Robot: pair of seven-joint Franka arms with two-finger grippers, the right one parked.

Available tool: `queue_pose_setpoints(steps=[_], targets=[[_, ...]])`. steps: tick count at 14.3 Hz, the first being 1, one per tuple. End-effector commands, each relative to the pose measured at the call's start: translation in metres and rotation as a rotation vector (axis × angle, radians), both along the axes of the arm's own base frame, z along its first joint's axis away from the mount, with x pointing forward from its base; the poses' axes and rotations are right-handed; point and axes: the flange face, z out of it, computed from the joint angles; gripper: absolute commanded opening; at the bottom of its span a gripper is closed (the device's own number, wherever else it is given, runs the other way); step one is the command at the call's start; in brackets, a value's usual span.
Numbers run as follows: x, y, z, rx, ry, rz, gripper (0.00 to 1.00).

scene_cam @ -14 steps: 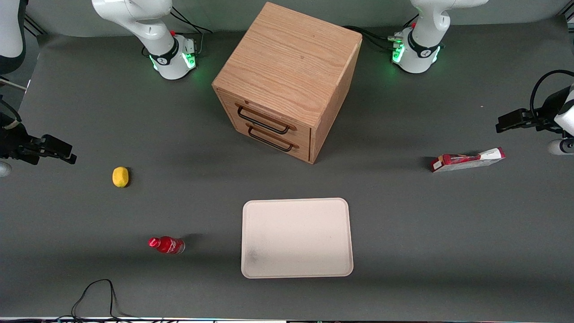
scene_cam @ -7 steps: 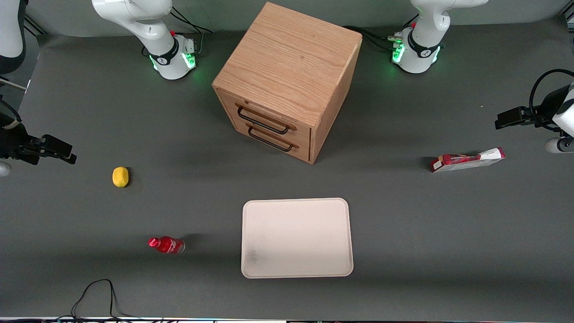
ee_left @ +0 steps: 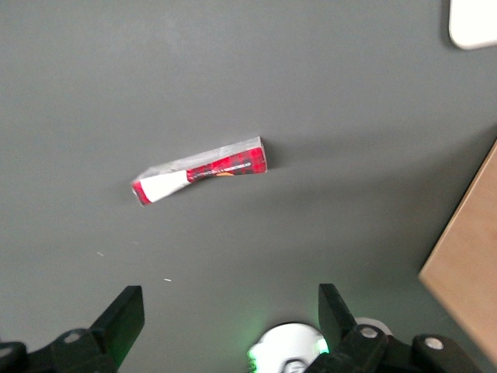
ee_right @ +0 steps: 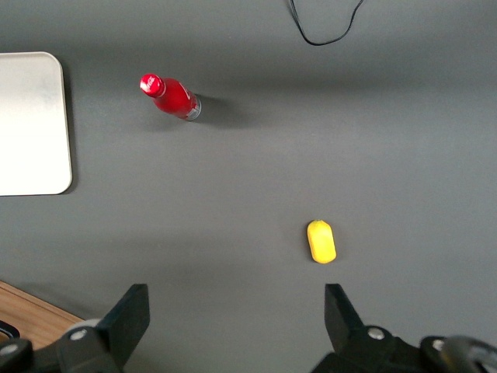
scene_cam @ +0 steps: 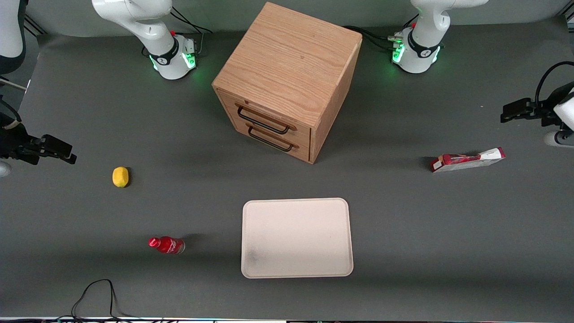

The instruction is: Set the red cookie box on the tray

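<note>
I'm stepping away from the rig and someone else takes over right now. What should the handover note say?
Gripper: open, holding nothing, hanging high above the table at the working arm's end, farther from the front camera than the red cookie box.
Red cookie box: lying on the table, untouched, well apart from the tray.
Tray: nothing on it, nearer the front camera than the wooden cabinet.
Done: nothing yet.
Left: descend, grasp the box, carry it to the tray, release.

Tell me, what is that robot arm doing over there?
The working arm's gripper hangs open in the air above the table, holding nothing. The red cookie box lies on the table by itself, a little nearer the front camera than the gripper. The tray sits apart from it, in front of the wooden cabinet, with nothing on it. So the box has not been picked up yet.
</note>
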Motion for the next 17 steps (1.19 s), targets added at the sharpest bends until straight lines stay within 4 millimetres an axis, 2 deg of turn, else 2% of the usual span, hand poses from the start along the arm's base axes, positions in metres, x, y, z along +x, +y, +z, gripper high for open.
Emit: queue_pose_setpoints(steps=[1,3,5,7,9,13,17], targets=[[0.012,0.017,0.003,-0.041,0.007,-0.299,1.0],[0.02,0.02,0.0,-0.088,-0.021,-0.538,1.0],[0.016,0.024,0.009,-0.127,-0.035,-0.761,1.0],[0.004,0.056,0.019,-0.173,-0.06,-0.867,1.0],[-0.014,0.072,0.015,-0.204,-0.055,-0.906,1.0],[-0.049,0.072,-0.018,-0.227,-0.052,-0.96,0.99],[-0.055,0.065,-0.067,-0.253,-0.02,-0.968,0.99]])
